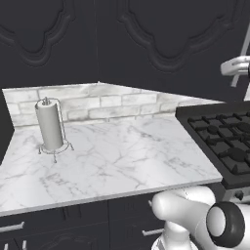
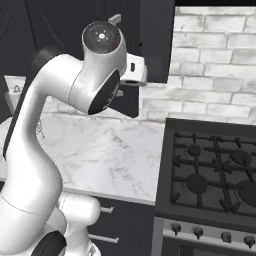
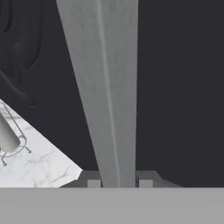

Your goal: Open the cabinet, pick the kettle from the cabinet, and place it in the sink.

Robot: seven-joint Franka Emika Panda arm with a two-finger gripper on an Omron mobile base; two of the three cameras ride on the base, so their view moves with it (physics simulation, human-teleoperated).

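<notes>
The cabinet (image 1: 161,39) is the tall black wall unit with ornate raised panels above the counter. Its long silver bar handle (image 3: 107,87) runs up the middle of the hand view, in front of the black door (image 3: 175,87). My gripper (image 3: 119,181) is shut on this handle, with one grey finger tip on each side of the bar. In the left base view the white hand (image 1: 235,66) sits at the far right on the handle (image 1: 245,41). In the right base view the hand (image 2: 132,70) is raised against the dark cabinet (image 2: 152,40). The kettle is hidden and the sink is out of view.
A paper towel roll on a wire stand (image 1: 50,126) stands at the back left of the white marble counter (image 1: 122,161). A black gas stove (image 2: 210,175) adjoins the counter on the right. Black base drawers (image 1: 73,219) run below, and a brick backsplash (image 2: 215,60) lies behind.
</notes>
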